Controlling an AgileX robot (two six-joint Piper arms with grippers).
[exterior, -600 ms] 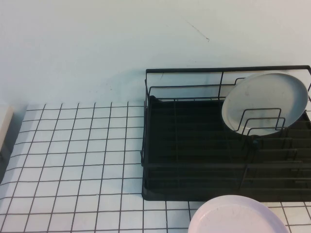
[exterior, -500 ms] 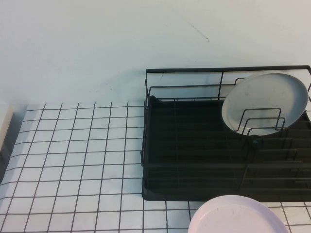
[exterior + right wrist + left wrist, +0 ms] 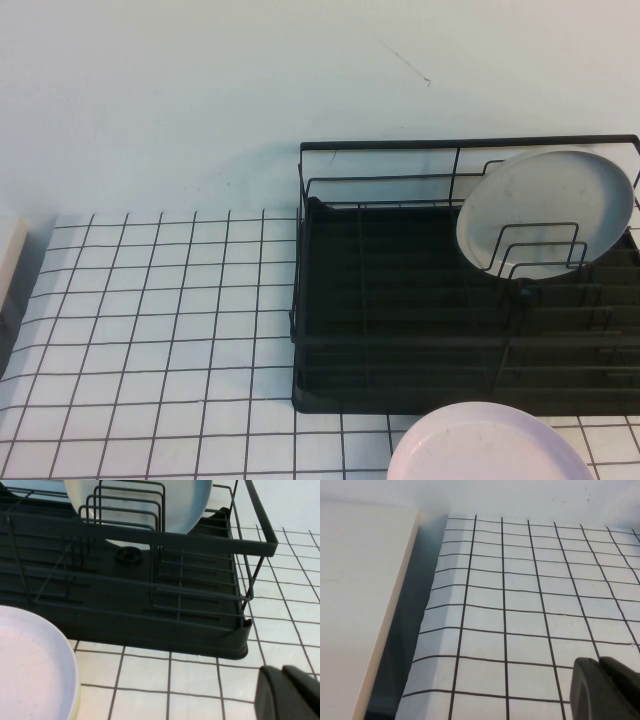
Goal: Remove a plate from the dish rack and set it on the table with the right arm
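From my raised camera I look down on a white bench (image 3: 150, 330) ruled with thin black lines into small squares; a large rectangular black wire dish rack (image 3: 400, 300) with a ribbed tray base sits on its right half; the round, matte, pale grey-blue plate (image 3: 545, 212) stands tilted on edge in the rack's far right part, leaning between thin upright wire dividers, not yet lifted out; a second plate, round and pinkish-white (image 3: 490, 445), lies flat on the bench just in front of the rack's near edge, toward the right.

Neither arm shows in the raised view; on the left wrist camera I see only a dark corner of the left tool (image 3: 605, 690) hanging over bare squares near the bench's edge, beside a pale cream slab (image 3: 360, 605); I cannot tell how wide it stands.

On the right wrist camera a dark corner of the right tool (image 3: 290, 692) hangs over the bench just outside the rack's end, holding nothing that I can see; its width I cannot tell; the grey-blue plate (image 3: 187, 505) stands behind the dividers, well apart from it.
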